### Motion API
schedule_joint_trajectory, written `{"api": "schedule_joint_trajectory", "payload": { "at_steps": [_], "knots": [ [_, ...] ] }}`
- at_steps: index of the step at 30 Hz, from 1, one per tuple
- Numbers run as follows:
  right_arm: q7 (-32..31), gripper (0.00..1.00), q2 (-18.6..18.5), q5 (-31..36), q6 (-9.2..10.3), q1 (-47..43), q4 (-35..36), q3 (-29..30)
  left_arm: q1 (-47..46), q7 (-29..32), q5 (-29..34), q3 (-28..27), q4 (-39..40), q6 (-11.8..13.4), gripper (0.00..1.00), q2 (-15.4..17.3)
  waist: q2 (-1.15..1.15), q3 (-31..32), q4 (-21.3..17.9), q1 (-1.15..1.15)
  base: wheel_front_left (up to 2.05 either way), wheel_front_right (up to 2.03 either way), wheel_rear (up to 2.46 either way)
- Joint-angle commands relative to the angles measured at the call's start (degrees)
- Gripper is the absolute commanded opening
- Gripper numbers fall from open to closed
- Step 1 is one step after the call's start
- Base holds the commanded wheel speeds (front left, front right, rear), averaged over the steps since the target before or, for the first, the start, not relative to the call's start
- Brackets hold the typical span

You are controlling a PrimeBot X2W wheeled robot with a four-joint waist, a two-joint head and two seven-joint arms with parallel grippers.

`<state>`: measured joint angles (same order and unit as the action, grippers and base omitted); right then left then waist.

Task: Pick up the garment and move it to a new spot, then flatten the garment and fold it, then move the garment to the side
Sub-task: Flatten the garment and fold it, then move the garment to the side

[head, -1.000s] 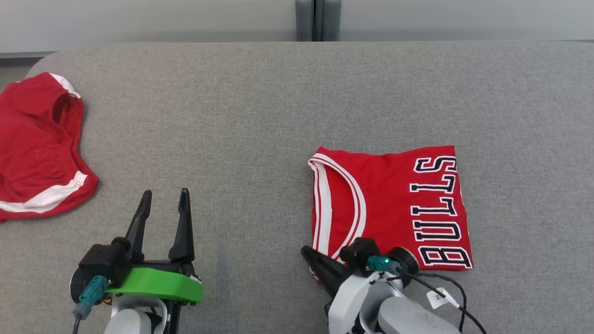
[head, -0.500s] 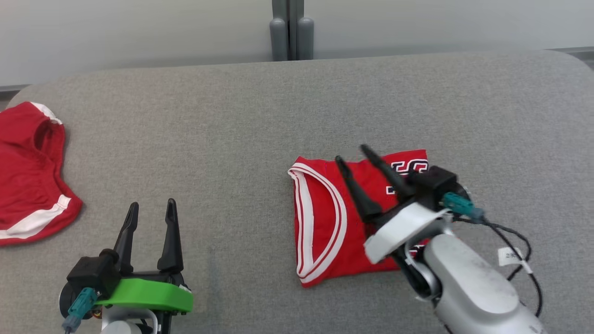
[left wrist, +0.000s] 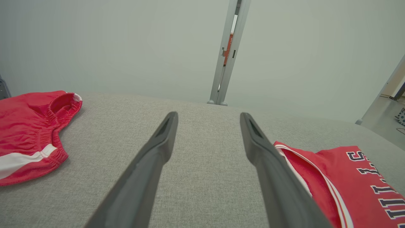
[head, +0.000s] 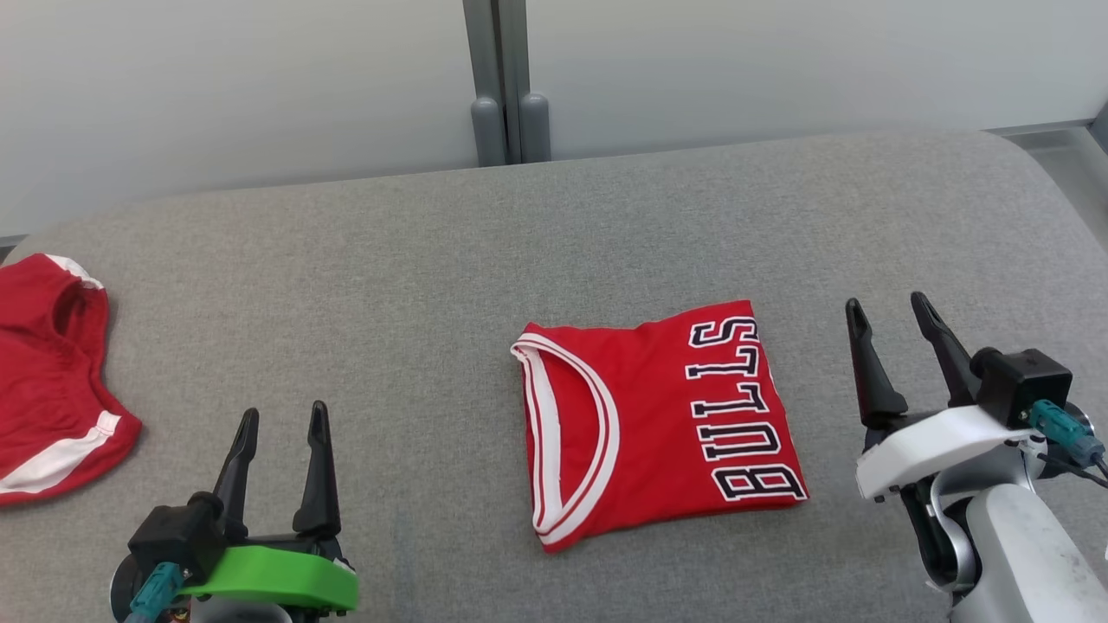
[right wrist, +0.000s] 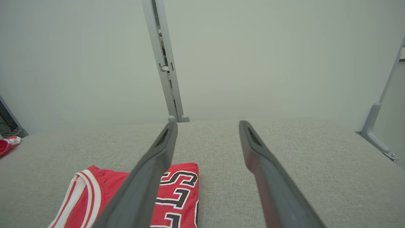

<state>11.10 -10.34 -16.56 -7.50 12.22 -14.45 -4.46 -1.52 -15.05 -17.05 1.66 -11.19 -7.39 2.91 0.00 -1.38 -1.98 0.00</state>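
right claw [head: 885, 300], lower right of the head view, is spread wide and empty, just right of the folded red jersey [head: 658, 415] lying flat mid-frame on the grey table [head: 346, 277]. left claw [head: 285, 409], lower left, gapes empty too. red shorts [head: 48, 389] lie at the left edge.

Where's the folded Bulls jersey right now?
In the head view the folded jersey lies on the grey table, right of centre, between the left gripper and the nearer right gripper.
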Motion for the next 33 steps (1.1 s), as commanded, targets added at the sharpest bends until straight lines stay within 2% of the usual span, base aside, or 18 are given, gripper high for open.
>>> {"api": "schedule_joint_trajectory", "payload": {
  "at_steps": [1,12,33],
  "knots": [
    [-0.4,1.00,-0.4,0.7,0.03,-1.1,0.0,0.2,0.9,-0.2,0.4,-0.3,-0.1,-0.1,1.00,0.1,0.00,0.6,-0.3,0.00,0.00,0.00,0.00],
    [-1.4,1.00,-0.9,0.2,0.03,-5.1,-1.4,-0.1,-0.7,-0.2,0.7,-0.5,-2.3,-0.1,1.00,0.1,0.00,1.9,-1.3,0.00,0.00,0.00,0.00],
    [-1.6,1.00,-0.2,-0.3,0.03,-4.4,-2.3,-1.6,-1.4,-0.2,-0.2,0.0,-4.7,-0.1,1.00,1.2,0.00,1.8,-1.5,0.00,0.00,0.00,0.00]
  ]
}}
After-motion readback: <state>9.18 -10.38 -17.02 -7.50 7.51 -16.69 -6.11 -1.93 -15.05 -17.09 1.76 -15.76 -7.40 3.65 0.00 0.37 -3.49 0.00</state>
